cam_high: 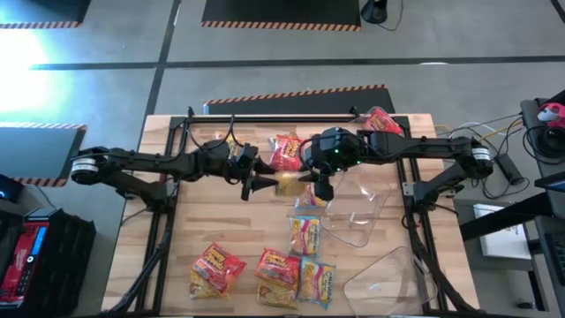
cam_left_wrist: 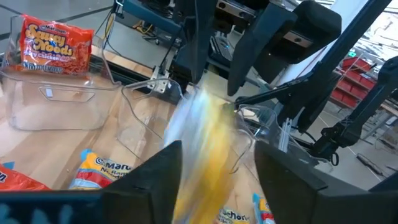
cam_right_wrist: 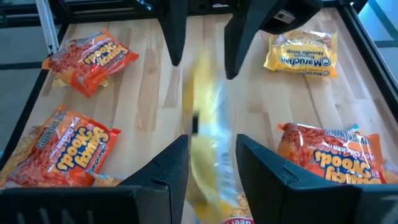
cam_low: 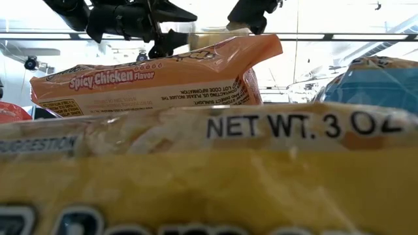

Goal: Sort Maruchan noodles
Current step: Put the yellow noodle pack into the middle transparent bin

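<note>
Jaws of the right gripper stand part open around a blurred yellow noodle packet above mid-desk; left gripper jaws stand parted around its other end, contact unclear. Other packets lie scattered on the desk, one in a clear tub.

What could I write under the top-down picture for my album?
Two robot arms meet over a wooden table, passing a yellow noodle packet among scattered red and blue packets.
</note>
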